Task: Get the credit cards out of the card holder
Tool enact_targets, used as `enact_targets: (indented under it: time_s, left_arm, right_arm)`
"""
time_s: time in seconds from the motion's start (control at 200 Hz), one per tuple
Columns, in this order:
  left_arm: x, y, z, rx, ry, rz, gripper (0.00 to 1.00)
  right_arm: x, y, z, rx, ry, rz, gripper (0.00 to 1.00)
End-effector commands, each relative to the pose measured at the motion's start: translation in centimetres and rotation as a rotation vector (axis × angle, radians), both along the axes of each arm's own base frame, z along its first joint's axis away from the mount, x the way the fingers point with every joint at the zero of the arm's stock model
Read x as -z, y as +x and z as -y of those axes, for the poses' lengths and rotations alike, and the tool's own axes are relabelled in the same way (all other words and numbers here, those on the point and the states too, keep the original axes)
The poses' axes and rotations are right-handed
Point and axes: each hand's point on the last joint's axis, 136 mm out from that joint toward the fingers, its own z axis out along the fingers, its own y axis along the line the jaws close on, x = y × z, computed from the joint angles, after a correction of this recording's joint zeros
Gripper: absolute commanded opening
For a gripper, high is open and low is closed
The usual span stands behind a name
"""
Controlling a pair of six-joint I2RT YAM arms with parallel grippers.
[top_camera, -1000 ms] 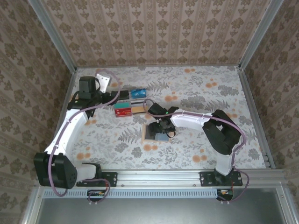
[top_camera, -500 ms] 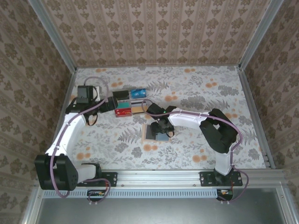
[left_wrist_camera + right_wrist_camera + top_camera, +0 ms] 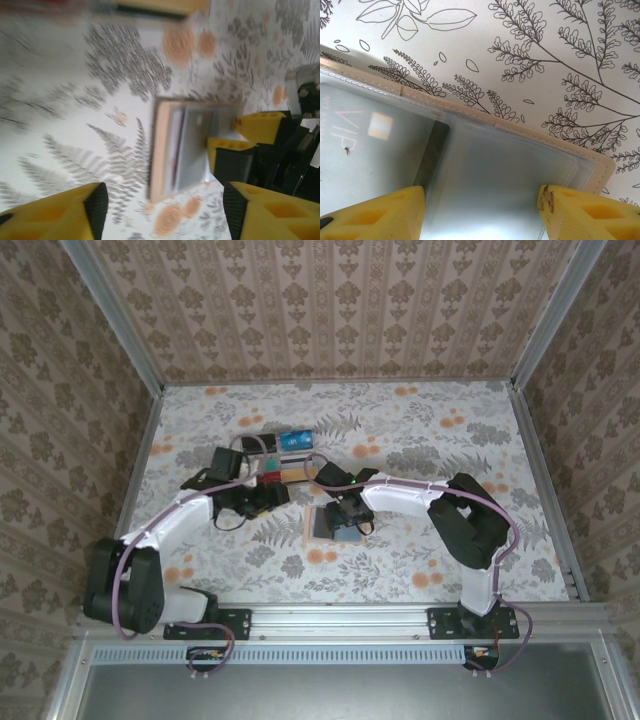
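**Fig. Tool and card holder before the next draw.** The card holder (image 3: 322,527) lies open and flat on the worktop (image 3: 430,440), about midway between my two arms. Its long axis runs roughly left to right across the top view. Several credit cards (image 3: 283,455) lie in a cluster on the far side of it, near but apart.

The right tool (image 3: 350,517) stands directly over the holder's right half. In the right wrist view its fingers are spread (image 3: 480,215) astride a clear pocket (image 3: 505,170) and pinch nothing. I cannot tell whether they press on the plastic. A grey card (image 3: 365,145) marked VIP sits under the neighbouring sleeve, toward the left of that view.

The left tool (image 3: 264,498) hangs just beside the holder's left end, a little farther from me. Its fingers are spread and empty (image 3: 160,210). The left wrist view, though blurred, shows the holder ahead of those tips with its tan border nearest them. The right tool's yellow fingers (image 3: 227,145) rest over the far half.

I judge that the holder's uncovered left half faces the left tool. That arm is therefore the nearer one to reach the grey card, approaching along the long axis while the right tool steadies the other half.
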Motion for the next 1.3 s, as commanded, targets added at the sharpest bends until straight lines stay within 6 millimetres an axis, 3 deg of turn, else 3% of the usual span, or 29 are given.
enact_targets:
  time_s: [0.0,0.16,0.265,0.52,0.75,0.99,1.135,1.29]
  left_arm:
    - [0.6,-0.8,2.7,0.031,-0.070,-0.069,0.55]
    - [1.7,-1.4,6.4,0.113,-0.109,-0.119,0.42]
    - [2.0,-1.3,7.7,0.135,-0.117,-0.128,0.40]
    - [4.9,-1.5,7.0,0.122,-0.005,-0.193,0.38]
    - [5.4,-1.4,7.9,0.142,-0.018,-0.198,0.38]
    - [4.6,-1.7,9.0,0.184,-0.094,-0.203,0.30]
    - [3.8,-1.9,9.7,0.204,-0.157,-0.194,0.26]
    - [3.2,-2.3,10.6,0.224,-0.203,-0.186,0.24]
  right_arm:
    - [4.4,-2.7,3.7,0.026,-0.141,-0.125,0.64]
    - [4.5,-2.8,3.8,0.028,-0.139,-0.125,0.63]
    - [4.5,-2.8,3.6,0.030,-0.129,-0.126,0.63]
    - [4.4,-2.7,3.3,0.024,-0.120,-0.125,0.62]
    - [4.4,-2.8,3.3,0.022,-0.114,-0.125,0.62]
    - [3.9,-2.5,2.8,0.021,-0.089,-0.116,0.61]
    - [2.0,-1.7,1.8,0.036,-0.007,-0.065,0.60]
    - [-2.8,0.0,1.4,0.108,0.128,0.080,0.63]
